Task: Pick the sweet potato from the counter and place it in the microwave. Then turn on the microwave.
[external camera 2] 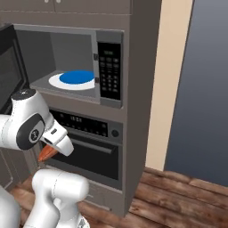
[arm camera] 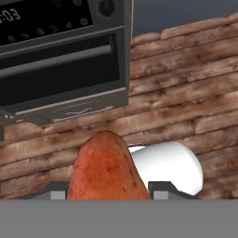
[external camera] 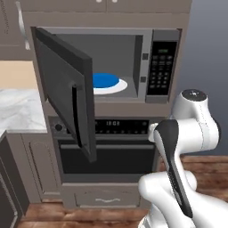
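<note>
Small oblong reddish-orange sweet potato (arm camera: 106,167) held between the jaws of the two-finger gripper (arm camera: 106,193), carried low before the dark oven (arm camera: 60,56), below the open grey-steel microwave (external camera: 133,62), blue plate (external camera: 105,80) seen inside.

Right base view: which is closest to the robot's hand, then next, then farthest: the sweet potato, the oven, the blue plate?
1. Sweet potato, held in the hand.
2. Oven, just behind it.
3. Blue plate, up inside the open microwave.

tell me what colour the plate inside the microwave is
Blue: the round plate sits on the white turntable in the open microwave, clearest in the right base view.
</note>
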You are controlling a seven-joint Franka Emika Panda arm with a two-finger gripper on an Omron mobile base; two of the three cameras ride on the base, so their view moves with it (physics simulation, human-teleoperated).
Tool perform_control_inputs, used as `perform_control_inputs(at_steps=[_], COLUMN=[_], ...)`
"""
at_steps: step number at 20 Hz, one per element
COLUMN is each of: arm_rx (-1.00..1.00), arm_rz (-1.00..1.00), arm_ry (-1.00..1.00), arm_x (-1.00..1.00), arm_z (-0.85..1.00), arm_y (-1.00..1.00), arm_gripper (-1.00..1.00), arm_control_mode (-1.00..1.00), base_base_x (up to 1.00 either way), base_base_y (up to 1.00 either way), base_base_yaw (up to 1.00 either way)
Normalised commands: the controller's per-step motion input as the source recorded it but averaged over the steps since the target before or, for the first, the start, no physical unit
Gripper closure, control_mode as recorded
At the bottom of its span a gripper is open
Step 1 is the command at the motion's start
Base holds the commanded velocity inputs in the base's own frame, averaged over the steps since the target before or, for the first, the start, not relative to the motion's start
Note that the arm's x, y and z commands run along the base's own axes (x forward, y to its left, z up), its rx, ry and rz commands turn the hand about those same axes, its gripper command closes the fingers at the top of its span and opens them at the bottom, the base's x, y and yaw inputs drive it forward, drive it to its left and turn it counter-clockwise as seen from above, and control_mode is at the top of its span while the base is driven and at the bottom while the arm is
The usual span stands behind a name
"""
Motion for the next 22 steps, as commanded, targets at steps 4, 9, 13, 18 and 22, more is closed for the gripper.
perform_control_inputs(at_steps=[4,9,13,18,22], arm_rx=[0.0,0.0,0.0,0.0,0.0], arm_rz=[0.0,0.0,0.0,0.0,0.0], arm_ry=[0.0,0.0,0.0,0.0,0.0], arm_x=[0.0,0.0,0.0,0.0,0.0], arm_z=[0.0,0.0,0.0,0.0,0.0], arm_y=[0.0,0.0,0.0,0.0,0.0], arm_gripper=[1.0,1.0,1.0,1.0,1.0], arm_control_mode=[1.0,1.0,1.0,1.0,1.0], base_base_x=[0.26,0.33,0.36,0.34,0.31], base_base_y=[0.4,0.26,0.15,0.22,0.27], base_base_yaw=[-0.12,-0.08,-0.04,-0.02,0.0])
